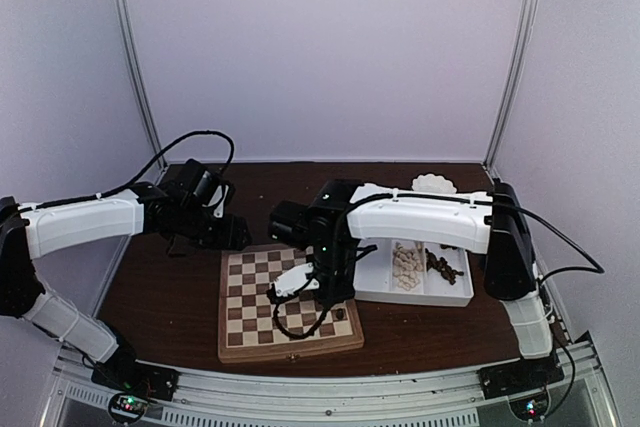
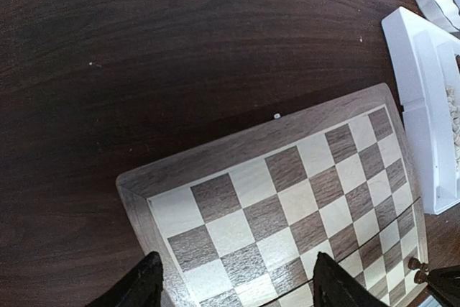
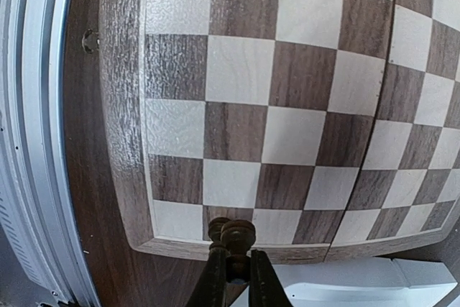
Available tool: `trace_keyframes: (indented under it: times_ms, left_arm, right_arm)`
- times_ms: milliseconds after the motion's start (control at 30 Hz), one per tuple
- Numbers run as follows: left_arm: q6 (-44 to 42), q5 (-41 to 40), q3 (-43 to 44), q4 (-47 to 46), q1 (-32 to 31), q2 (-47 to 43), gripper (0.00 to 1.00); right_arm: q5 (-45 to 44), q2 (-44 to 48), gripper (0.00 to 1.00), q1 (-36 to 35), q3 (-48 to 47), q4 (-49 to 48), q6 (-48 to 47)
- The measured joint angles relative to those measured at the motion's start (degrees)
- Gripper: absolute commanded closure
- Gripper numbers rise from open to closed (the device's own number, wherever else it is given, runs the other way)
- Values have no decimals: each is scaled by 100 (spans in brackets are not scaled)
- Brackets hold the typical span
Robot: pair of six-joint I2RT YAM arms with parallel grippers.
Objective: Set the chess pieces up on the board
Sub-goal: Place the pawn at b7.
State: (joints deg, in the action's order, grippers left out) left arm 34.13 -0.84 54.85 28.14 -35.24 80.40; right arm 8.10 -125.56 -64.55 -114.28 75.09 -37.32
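The checkered wooden board [image 1: 262, 299] lies at the table's front centre, its squares bare in the left wrist view [image 2: 287, 199] and the right wrist view [image 3: 302, 77] but for a dark piece by the right edge, near the front. My right gripper [image 3: 238, 255] is shut on a dark brown chess piece [image 3: 239, 234], held low over the row by the board's right edge [image 1: 338, 305]. A second rounded dark top sits tight against its left; it is the piece standing on the board. My left gripper [image 2: 237, 282] hangs open and empty over the board's far left corner [image 1: 240, 235]. More chess pieces, cream [image 1: 405, 267] and dark [image 1: 440, 267], lie in the tray.
A white divided tray [image 1: 455, 297] stands right of the board, touching its edge [image 2: 424, 106]. A white scalloped dish [image 1: 433, 184] sits behind it. The metal frame rail [image 3: 36, 141] runs along the near table edge. White booth walls enclose the table.
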Motion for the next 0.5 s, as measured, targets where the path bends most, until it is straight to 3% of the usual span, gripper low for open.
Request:
trace_keyframes:
  times_ms: [500]
  left_arm:
    - [-4, -28, -9, 13, 0, 0, 28]
  right_arm:
    - [-94, -264, 95, -234, -15, 17, -2]
